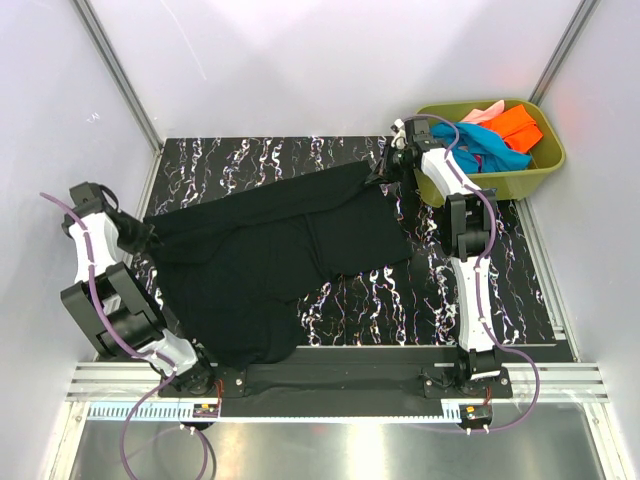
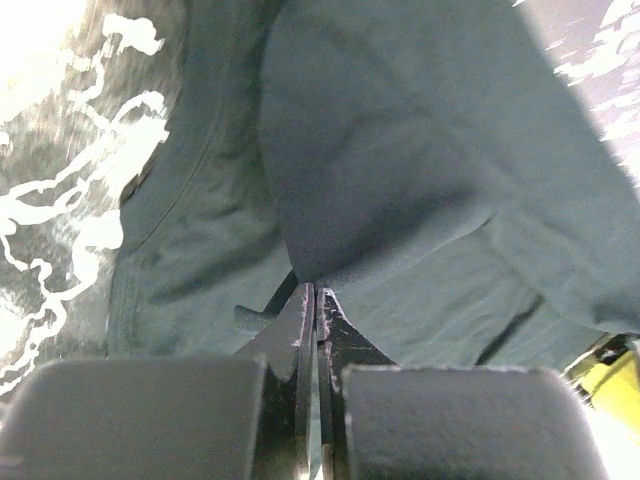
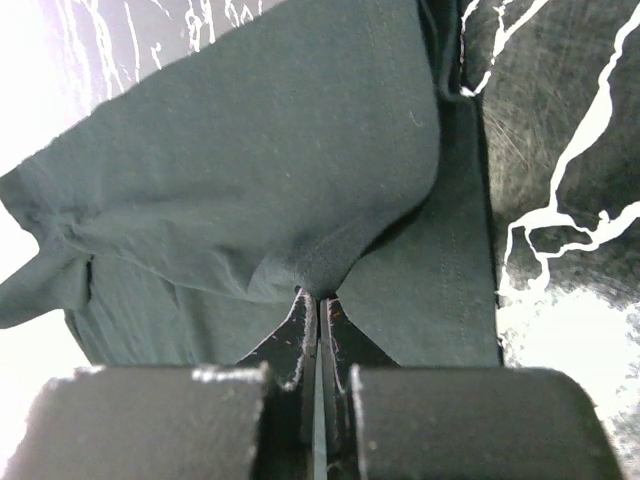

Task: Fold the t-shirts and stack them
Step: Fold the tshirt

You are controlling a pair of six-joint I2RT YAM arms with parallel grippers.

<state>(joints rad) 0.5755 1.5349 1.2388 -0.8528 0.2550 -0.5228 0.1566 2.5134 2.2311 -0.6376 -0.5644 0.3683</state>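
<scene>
The left pincer (image 1: 146,236) is clamped on the black tee (image 1: 260,250), its jaws pressed together with a fold of cloth pinched at their tips. The right pincer (image 1: 384,172) is likewise closed on the tee, nipping its far right corner. The tee lies spread between the two pincers on the marbled surface (image 1: 380,300). It is partly bunched, and its bulk trails from the left pincer toward the arm bases. In each wrist view the cloth gathers into a small peak right at the tips, with bare surface on the pincer's outer side. Just right of the right pincer sits a green tub (image 1: 500,185), holding the teal tee (image 1: 488,152), orange tee (image 1: 518,125) and pink tee (image 1: 482,112).
</scene>
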